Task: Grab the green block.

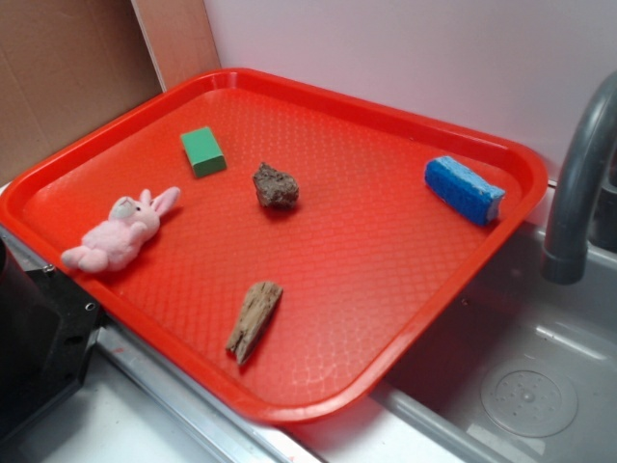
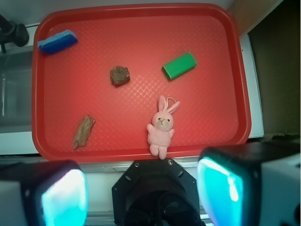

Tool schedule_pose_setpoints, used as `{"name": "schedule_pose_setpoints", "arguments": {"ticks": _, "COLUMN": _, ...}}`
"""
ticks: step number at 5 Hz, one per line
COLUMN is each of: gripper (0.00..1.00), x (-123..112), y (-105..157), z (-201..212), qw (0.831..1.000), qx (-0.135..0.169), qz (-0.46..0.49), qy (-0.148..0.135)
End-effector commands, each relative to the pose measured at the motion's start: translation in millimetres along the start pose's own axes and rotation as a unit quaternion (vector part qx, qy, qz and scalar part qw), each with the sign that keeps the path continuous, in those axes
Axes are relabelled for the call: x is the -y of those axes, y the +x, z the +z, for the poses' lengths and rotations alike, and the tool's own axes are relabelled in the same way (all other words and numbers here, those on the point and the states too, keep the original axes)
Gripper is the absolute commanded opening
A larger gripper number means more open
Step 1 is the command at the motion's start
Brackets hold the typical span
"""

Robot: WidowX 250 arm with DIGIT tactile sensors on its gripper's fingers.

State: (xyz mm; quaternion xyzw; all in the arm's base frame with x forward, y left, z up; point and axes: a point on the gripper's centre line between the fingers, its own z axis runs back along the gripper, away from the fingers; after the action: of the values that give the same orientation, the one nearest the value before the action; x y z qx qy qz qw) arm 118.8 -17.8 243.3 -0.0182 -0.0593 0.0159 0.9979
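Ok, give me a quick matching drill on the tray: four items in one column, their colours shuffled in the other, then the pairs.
Items:
1. block near the rabbit
2. block by the faucet
3. rabbit
4. rock

Colours:
A. pink
B. brown
C. green
D. blue

Pairs: 1-C, 2-D, 3-A, 4-B. All four lie apart on the red tray; the gripper is open above the tray's near edge, holding nothing.
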Motion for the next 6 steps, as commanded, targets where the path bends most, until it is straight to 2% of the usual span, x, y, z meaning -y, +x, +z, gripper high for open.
{"name": "schedule_pose_setpoints", "arguments": {"ticks": 1, "gripper": 1.00, "x": 0, "y": 0, "z": 0, "qw": 1.000, "qx": 0.000, "qz": 0.000, "qy": 0.000}}
{"name": "schedule_pose_setpoints", "arguments": {"ticks": 2, "gripper": 1.00, "x": -43, "y": 19, "z": -47, "qw": 0.992, "qx": -0.014, "qz": 0.124, "qy": 0.015}}
{"name": "schedule_pose_setpoints", "arguments": {"ticks": 3, "gripper": 1.00, "x": -79, "y": 44, "z": -80, "qw": 0.969, "qx": 0.022, "qz": 0.246, "qy": 0.010}}
{"name": "schedule_pose_setpoints", "arguments": {"ticks": 4, "gripper": 1.00, "x": -97, "y": 68, "z": -101, "qw": 0.929, "qx": 0.077, "qz": 0.363, "qy": 0.001}}
{"name": "schedule_pose_setpoints", "arguments": {"ticks": 5, "gripper": 1.00, "x": -109, "y": 92, "z": -134, "qw": 0.921, "qx": 0.077, "qz": 0.382, "qy": 0.001}}
{"name": "schedule_pose_setpoints", "arguments": {"ticks": 6, "gripper": 1.00, "x": -118, "y": 101, "z": -163, "qw": 0.908, "qx": 0.053, "qz": 0.413, "qy": 0.031}}
